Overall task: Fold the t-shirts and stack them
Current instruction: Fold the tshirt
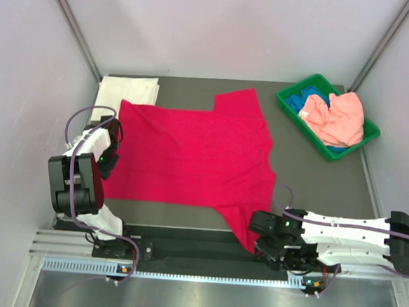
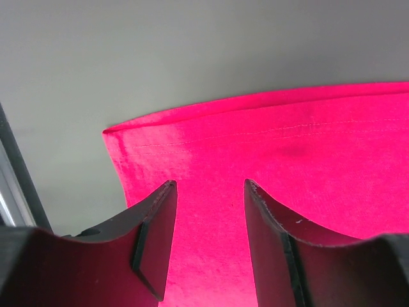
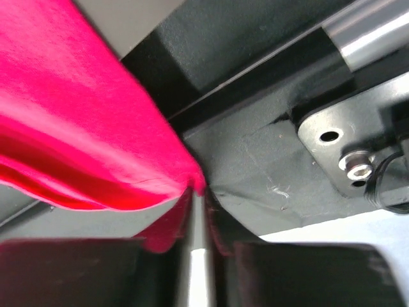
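at the near edge of the table (image 1: 315,182), right gripper (image 3: 195,192) is pinched tight on a sleeve tip of the crimson-red shirt (image 1: 190,156), which lies spread flat mid-table. left gripper (image 2: 208,192) hangs with jaws parted over the shirt's hem corner, holding nothing. risk: thin pinch may slip on lifting, or a one-sided pull may skew the cloth.

- The crimson-red t-shirt (image 1: 190,152) is spread flat mid-table.
- The white t-shirt (image 1: 128,90) is folded square at the far-left corner.
- The salmon-pink t-shirt (image 1: 337,117) is crumpled over the blue t-shirt (image 1: 303,101).
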`<control>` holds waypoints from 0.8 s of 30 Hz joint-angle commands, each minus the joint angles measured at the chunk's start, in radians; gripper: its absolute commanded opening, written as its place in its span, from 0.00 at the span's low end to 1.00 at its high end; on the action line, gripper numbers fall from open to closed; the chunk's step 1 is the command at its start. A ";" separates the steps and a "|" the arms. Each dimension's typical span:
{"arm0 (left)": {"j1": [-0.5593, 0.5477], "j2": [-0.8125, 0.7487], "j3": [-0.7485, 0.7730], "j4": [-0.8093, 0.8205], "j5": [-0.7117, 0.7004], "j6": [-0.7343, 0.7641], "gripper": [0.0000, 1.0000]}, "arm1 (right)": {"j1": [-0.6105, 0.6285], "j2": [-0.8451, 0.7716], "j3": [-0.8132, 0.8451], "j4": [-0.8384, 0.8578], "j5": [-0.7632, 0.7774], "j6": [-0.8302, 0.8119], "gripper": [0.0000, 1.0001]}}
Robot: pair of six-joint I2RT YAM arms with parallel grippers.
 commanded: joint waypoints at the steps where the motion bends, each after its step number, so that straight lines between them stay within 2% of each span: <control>1: 0.005 -0.023 0.021 -0.054 -0.038 -0.040 0.51 | 0.012 0.033 -0.017 0.028 0.136 0.077 0.04; 2: 0.005 -0.035 0.019 -0.053 -0.044 -0.045 0.51 | 0.012 0.033 -0.002 -0.010 0.170 0.072 0.00; 7: 0.008 -0.054 0.039 -0.089 -0.061 -0.061 0.53 | 0.014 0.034 0.128 -0.124 0.308 0.031 0.00; 10: 0.016 -0.057 0.056 -0.109 -0.012 -0.069 0.57 | 0.014 0.059 0.231 -0.213 0.397 0.016 0.00; 13: 0.030 -0.084 0.039 -0.115 0.034 -0.078 0.57 | 0.014 0.103 0.308 -0.236 0.454 -0.026 0.00; 17: 0.041 -0.166 -0.022 -0.070 0.063 -0.081 0.50 | 0.014 0.157 0.375 -0.241 0.515 -0.092 0.00; 20: 0.074 -0.184 -0.044 -0.088 0.105 -0.098 0.51 | 0.012 0.166 0.424 -0.270 0.590 -0.121 0.00; 24: 0.097 -0.177 -0.053 -0.114 0.071 -0.112 0.53 | 0.008 0.171 0.516 -0.349 0.725 -0.187 0.00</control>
